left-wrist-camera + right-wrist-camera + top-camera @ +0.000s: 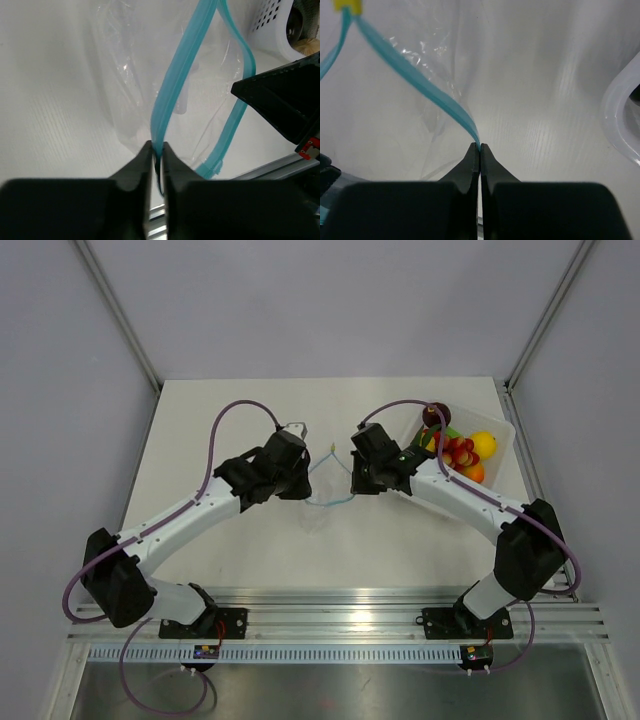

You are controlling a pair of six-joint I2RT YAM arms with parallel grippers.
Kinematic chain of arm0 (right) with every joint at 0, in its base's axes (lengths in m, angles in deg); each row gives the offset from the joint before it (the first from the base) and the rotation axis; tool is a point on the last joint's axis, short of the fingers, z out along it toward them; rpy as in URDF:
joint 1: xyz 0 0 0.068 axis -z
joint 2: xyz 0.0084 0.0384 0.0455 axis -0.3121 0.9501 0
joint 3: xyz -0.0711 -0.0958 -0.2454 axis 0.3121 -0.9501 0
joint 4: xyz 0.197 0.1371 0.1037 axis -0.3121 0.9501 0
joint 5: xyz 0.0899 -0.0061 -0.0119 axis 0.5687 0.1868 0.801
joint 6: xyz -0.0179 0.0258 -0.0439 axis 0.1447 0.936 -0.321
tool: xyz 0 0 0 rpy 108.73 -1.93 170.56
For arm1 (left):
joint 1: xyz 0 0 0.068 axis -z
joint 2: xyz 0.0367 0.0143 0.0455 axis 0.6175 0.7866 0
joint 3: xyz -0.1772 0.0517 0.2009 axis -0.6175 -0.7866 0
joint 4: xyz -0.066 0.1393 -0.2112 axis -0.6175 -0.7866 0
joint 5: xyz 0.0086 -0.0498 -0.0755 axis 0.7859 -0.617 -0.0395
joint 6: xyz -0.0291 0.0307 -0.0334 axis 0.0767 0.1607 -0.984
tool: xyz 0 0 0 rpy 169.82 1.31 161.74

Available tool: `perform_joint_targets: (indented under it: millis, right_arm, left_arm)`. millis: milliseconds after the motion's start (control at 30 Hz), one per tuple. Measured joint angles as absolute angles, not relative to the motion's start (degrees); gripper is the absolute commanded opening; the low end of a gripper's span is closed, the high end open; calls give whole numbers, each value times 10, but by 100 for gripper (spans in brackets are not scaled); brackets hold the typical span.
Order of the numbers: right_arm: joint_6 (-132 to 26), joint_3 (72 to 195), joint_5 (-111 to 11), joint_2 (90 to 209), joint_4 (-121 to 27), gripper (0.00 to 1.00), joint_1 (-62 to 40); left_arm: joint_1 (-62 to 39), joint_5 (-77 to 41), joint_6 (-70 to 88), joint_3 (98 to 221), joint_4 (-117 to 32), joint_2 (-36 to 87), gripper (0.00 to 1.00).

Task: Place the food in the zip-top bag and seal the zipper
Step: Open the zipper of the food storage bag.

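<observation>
status: left gripper [158, 150] was clamped on one strip of the zipper [176, 82], and right gripper [480, 148] was clamped on the other. zip-top bag [322, 502] sat mid-table between them, mouth parted. food [462, 450] was in the tub [506, 430] at right, none bagged. best move: spread evenly at low tension so neither strip slipped out.

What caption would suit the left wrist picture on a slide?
Left jaws pinch one teal zipper strip of the clear zip-top bag, its mouth open.
</observation>
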State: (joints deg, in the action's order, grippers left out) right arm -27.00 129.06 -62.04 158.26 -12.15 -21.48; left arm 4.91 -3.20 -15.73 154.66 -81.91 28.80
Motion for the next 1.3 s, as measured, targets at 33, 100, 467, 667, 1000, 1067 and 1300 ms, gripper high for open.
perform_joint_targets:
  millis: [33, 100, 467, 667, 1000, 1067, 1300]
  right_arm:
    - [-270, 1288, -620, 1580, -121, 0, -215]
    - [-270, 1282, -615, 1574, -123, 0, -215]
    - [-270, 1272, -591, 1564, -132, 0, -214]
    - [-270, 1272, -581, 1564, -132, 0, -214]
    - [-273, 1271, -569, 1564, -132, 0, -214]
    - [-273, 1271, -568, 1564, -132, 0, -214]
    - [-283, 1270, -570, 1564, -132, 1, -214]
  left_arm:
    - [49, -33, -151, 1545, -818, 288, 26]
    - [49, -37, -147, 1544, -809, 288, 28]
    - [49, -47, -128, 1548, -787, 305, 29]
    - [49, -55, -126, 1569, -783, 330, 29]
    - [50, -55, -126, 1582, -780, 333, 25]
    - [50, -55, -128, 1583, -780, 335, 9]
    - [50, -52, -129, 1586, -782, 342, 0]
